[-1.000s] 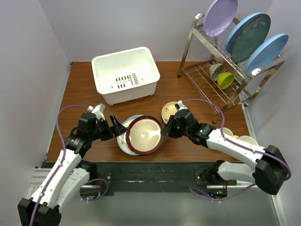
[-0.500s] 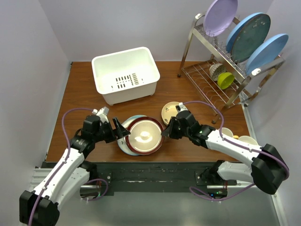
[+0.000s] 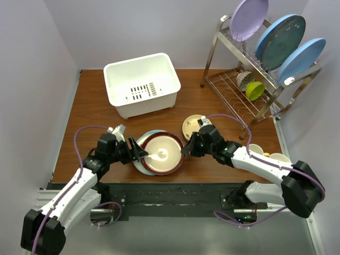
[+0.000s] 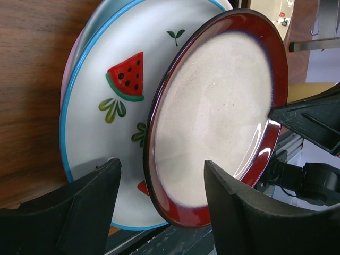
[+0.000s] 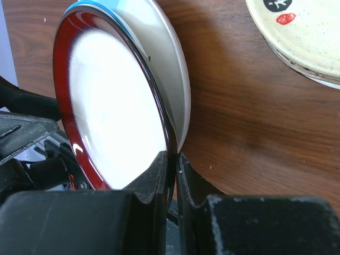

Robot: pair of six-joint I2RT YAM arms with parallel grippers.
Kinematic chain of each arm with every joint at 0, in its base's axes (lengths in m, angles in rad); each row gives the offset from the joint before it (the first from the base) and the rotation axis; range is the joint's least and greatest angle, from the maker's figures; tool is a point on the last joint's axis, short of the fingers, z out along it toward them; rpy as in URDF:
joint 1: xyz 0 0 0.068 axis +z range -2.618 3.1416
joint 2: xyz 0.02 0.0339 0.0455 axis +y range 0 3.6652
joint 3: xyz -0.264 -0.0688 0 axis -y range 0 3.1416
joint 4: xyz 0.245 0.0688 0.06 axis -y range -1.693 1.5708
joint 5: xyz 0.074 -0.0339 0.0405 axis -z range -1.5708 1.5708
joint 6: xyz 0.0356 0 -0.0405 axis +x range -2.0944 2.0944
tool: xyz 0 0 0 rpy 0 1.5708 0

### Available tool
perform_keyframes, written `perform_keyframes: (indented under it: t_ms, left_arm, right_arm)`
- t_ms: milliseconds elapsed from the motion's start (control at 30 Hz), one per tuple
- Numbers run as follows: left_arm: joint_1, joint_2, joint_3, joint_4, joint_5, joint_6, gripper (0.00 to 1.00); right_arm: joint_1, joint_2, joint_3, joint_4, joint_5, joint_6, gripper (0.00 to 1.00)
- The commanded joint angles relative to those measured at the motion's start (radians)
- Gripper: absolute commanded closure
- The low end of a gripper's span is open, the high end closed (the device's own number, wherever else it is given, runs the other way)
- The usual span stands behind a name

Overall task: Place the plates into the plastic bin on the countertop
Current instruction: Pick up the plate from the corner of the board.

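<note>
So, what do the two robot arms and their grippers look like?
The left arm and right arm have white links and black joints, each with a purple cable. The left gripper and right gripper are black, with wedge-shaped fingers.

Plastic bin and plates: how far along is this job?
Done: nothing; the plastic bin is empty. In hand: the right gripper pinches the maroon-rimmed plate by its rim, tilted up off the stacked plates; the left gripper stands open around its other edge. Left: that plate, those under it and the tan plate.
</note>
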Motion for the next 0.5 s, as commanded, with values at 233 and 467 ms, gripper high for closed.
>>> perform_keyframes:
  t_ms: [233,467]
  left_arm:
    - [-0.023,0.021,-0.069,0.133,0.035,-0.046,0.37]
    - [-0.035,0.017,-0.099,0.184,0.041,-0.066,0.43]
  right_arm:
    - [-0.007,0.023,-0.017,0.068,-0.038,0.011,1.0]
    - [-0.008,0.034,-0.021,0.083,-0.054,0.015,1.0]
